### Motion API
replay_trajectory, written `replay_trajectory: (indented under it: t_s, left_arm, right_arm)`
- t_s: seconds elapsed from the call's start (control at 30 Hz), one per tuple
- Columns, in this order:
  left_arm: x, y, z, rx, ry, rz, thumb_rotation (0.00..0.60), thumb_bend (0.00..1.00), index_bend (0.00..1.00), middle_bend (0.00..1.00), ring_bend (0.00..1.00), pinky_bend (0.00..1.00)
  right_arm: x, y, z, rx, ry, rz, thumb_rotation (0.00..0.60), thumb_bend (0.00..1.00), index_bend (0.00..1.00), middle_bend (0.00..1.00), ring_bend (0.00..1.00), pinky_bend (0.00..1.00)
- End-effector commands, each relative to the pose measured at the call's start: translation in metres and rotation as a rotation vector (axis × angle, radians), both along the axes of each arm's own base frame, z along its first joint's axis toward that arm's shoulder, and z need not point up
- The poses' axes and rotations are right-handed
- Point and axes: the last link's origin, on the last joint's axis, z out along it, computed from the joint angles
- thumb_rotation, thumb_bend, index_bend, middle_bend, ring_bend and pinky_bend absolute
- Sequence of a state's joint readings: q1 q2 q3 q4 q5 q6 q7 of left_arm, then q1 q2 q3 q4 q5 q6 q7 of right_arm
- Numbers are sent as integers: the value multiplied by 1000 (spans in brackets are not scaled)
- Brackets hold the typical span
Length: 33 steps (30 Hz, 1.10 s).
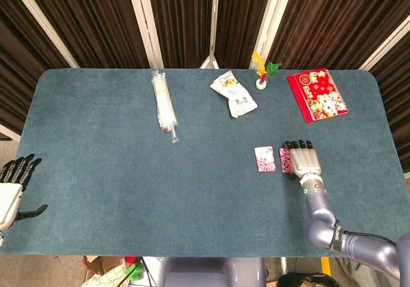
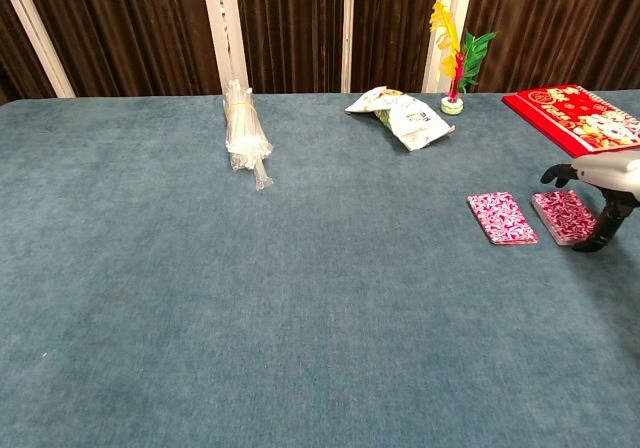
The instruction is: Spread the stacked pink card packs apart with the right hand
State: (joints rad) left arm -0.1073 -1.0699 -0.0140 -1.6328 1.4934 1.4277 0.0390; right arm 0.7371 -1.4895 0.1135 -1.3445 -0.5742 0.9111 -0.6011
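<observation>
Two pink patterned card packs lie flat side by side on the blue table, a narrow gap between them. The left pack (image 1: 264,158) (image 2: 501,217) lies free. The right pack (image 1: 285,159) (image 2: 563,215) has its right edge under my right hand (image 1: 301,159) (image 2: 600,190). That hand arches over it with fingers apart; the fingers show clear of the pack's far edge, and the thumb touches the table by its near right corner. My left hand (image 1: 13,188) hangs off the table's left edge, fingers spread and holding nothing.
A red printed booklet (image 1: 317,95) (image 2: 575,113) lies at the back right. A white snack bag (image 1: 234,93) (image 2: 400,113), a small feather toy (image 1: 261,72) (image 2: 452,63) and a clear wrapped bundle (image 1: 164,106) (image 2: 245,133) sit along the back.
</observation>
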Motion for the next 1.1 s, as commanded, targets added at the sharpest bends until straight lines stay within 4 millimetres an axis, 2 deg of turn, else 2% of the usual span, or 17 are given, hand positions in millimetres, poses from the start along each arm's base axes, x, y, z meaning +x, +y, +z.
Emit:
replay_trajectory:
  t_s: [0.03, 0.13, 0.27, 0.47, 0.7, 0.9, 1.1]
  left_arm:
    - [0, 0, 0, 3, 0, -1, 600, 0, 0, 0, 0, 0]
    - [0, 0, 0, 4, -2, 0, 600, 0, 0, 0, 0, 0]
    - [0, 0, 0, 4, -2, -3, 600, 0, 0, 0, 0, 0]
    - [1, 0, 1, 9, -6, -7, 600, 0, 0, 0, 0, 0]
    - [1, 0, 1, 13, -8, -14, 600, 0, 0, 0, 0, 0]
    - [2, 0, 1, 15, -8, -20, 600, 0, 0, 0, 0, 0]
    - [2, -1, 1, 15, -3, -27, 600, 0, 0, 0, 0, 0]
  right_arm:
    - [-1, 0, 0, -1, 1, -3, 600, 263, 112, 137, 6, 0]
    - [-2, -1, 1, -4, 4, -6, 600, 263, 222, 226, 32, 0]
    - [-3, -1, 2, -19, -2, -10, 600, 263, 383, 351, 116, 0]
    - [-4, -1, 2, -33, -22, -19, 600, 263, 499, 442, 194, 0]
    - [11, -2, 10, -61, -72, 28, 600, 263, 511, 453, 203, 0]
    - [47, 0, 20, -68, -110, 133, 600, 263, 511, 454, 203, 0]
    - [85, 7, 14, -40, -136, 215, 600, 263, 511, 454, 203, 0]
